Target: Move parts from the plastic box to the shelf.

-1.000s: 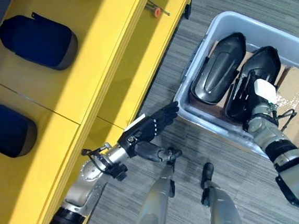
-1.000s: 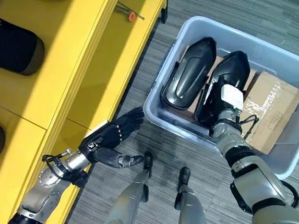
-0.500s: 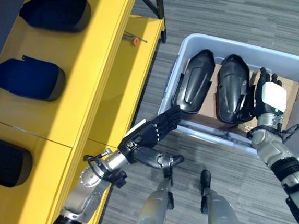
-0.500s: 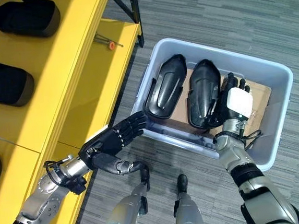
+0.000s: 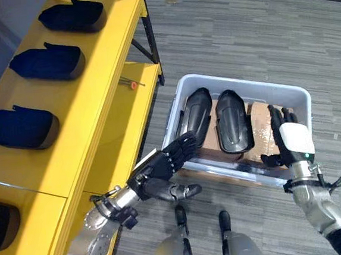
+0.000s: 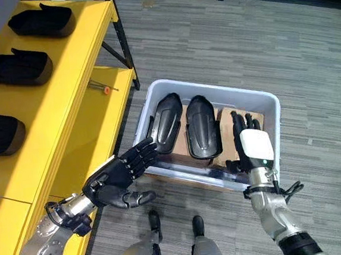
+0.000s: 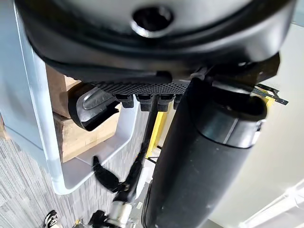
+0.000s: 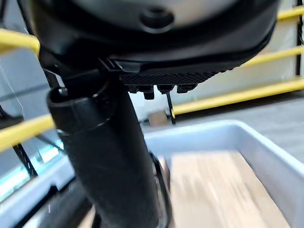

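A: Grey plastic, from the left eye: the plastic box [image 5: 180, 100] sits on the carpet beside the yellow shelf [image 5: 102, 68]. Two black parts [image 5: 234, 120] lie side by side in it on cardboard [image 5: 258, 111].
B: And the hands?
A: The left hand [image 5: 165, 164] has straight fingers, tips at the box's near wall, holding nothing. The right hand [image 5: 286, 134] is flat and open over the box's right end, empty too.
B: The right eye?
A: Three dark parts [image 6: 16, 68] rest on the shelf's top level; a small orange-tipped tool [image 6: 103, 87] lies on the lower level.
B: Left wrist?
A: Fingers extended, with the box wall [image 7: 35, 118] and a black part's end [image 7: 92, 107] past them.
B: Right wrist?
A: Fingers extended above the cardboard [image 8: 213, 190] and box rim [image 8: 256, 137].
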`<state>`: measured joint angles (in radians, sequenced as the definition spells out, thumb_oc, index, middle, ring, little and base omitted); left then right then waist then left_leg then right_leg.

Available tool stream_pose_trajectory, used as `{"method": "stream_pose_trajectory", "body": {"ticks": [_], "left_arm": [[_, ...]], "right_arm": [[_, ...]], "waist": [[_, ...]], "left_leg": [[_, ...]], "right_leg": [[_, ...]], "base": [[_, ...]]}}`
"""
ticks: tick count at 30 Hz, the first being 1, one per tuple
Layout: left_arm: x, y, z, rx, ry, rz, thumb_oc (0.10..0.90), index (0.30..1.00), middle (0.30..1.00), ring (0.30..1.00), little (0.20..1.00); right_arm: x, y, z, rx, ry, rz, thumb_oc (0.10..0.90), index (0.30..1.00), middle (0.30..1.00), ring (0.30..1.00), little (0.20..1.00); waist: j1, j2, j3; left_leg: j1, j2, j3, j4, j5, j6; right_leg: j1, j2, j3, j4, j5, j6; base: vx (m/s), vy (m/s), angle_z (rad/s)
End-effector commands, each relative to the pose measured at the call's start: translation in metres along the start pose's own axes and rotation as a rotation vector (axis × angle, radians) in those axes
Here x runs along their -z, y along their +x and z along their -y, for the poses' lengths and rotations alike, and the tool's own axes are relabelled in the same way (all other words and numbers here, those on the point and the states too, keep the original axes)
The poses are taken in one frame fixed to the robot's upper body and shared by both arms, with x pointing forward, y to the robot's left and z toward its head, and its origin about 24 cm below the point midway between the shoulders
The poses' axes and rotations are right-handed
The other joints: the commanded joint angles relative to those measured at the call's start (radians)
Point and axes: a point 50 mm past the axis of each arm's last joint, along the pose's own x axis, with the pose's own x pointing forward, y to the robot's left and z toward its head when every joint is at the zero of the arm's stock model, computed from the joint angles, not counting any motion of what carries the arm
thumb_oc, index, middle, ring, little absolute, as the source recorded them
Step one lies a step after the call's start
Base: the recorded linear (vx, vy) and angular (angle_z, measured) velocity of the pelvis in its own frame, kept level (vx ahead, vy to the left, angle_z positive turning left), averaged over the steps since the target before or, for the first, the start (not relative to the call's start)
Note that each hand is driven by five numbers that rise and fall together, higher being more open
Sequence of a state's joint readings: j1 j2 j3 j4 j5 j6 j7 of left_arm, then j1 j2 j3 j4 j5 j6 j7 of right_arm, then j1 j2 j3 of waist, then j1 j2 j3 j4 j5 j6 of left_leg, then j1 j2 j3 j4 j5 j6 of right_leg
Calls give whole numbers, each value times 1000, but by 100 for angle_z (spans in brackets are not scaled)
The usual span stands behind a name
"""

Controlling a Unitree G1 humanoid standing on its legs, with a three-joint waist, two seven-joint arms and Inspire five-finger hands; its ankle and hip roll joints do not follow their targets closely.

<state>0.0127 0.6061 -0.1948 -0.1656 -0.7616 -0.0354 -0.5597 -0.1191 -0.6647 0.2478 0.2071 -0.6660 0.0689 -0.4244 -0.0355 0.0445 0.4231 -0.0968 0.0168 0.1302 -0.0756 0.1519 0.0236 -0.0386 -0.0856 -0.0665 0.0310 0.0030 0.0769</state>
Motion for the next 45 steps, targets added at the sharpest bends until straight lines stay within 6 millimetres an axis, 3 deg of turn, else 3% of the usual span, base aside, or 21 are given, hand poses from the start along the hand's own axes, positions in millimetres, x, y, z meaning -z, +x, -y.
{"method": "stream_pose_trajectory", "body": {"ticks": [1,14,31,41,45], "left_arm": [[-26,17,12,103,61,193,900,1000,1000,1000,1000],[-34,33,13,123,72,222,900,1000,1000,1000,1000],[-37,31,14,124,58,233,900,1000,1000,1000,1000],[-34,31,13,125,51,234,900,1000,1000,1000,1000],[-35,33,13,127,44,235,900,1000,1000,1000,1000]], "right_arm": [[-14,37,41,131,-115,155,900,1000,1000,1000,1000],[-29,56,51,201,-190,208,900,1000,1000,1000,1000],[-24,66,75,403,-223,155,900,1000,1000,1000,1000],[-24,71,64,332,-250,153,900,1000,1000,1000,1000],[-33,74,59,291,-243,203,900,1000,1000,1000,1000]], "waist": [[6,14,-44],[4,44,45],[14,64,63],[25,74,79],[31,83,90]], "left_leg": [[-5,26,-2,70,-151,-25],[-77,13,-16,56,-118,-33],[-84,3,-23,65,-123,-33],[-95,2,-27,85,-129,-31],[-104,-1,-31,88,-127,-32]], "right_leg": [[-53,-6,-17,118,-88,-2],[-136,10,-33,167,-112,-21],[-153,3,-49,193,-126,-27],[-167,-4,-58,216,-136,-32],[-175,-7,-64,226,-140,-34]], "base": [[-157,-50,-9],[-82,-1,-2],[2,2,1],[13,-2,0],[0,0,0]]}}
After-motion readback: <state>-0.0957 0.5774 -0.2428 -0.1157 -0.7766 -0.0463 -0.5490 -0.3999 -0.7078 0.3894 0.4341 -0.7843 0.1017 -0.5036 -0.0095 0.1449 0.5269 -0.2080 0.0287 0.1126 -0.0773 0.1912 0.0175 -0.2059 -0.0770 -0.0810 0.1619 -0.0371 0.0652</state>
